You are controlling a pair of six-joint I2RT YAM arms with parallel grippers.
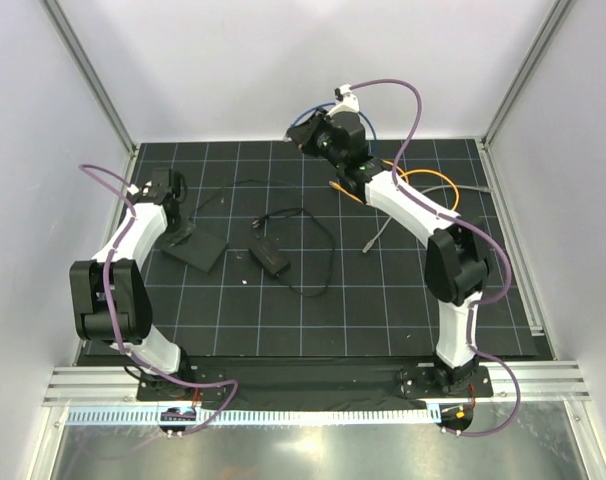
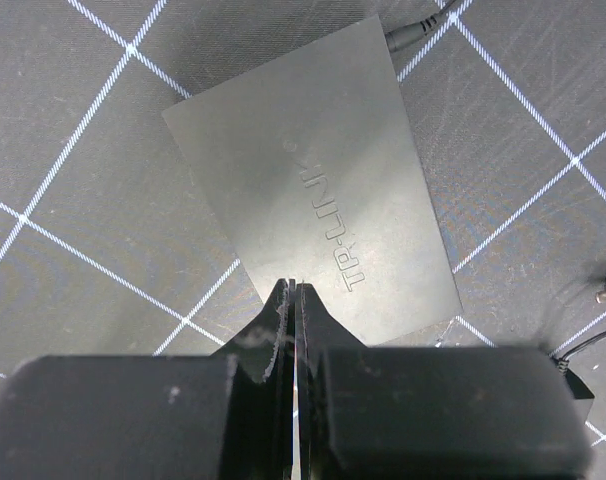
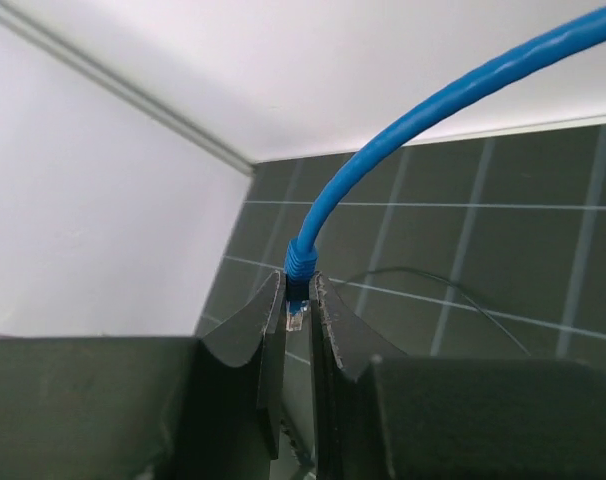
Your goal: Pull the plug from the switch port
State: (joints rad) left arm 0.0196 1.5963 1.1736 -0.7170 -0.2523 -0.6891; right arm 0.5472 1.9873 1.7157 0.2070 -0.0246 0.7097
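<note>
Mat (image 1: 383, 320) centre blocked ( brick (image 1: 270, 260), cord (image 1: 329, 240)); near rows open

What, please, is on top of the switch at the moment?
Only the shut left end effector, over the far left part of the switch; contact cannot be confirmed. The rest of the top is bare but for embossed lettering. The end effector's body hides part of the far left edge.

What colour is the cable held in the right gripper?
Blue. The cable shows best in the right wrist view, its plug pinched in the right gripper.
</note>
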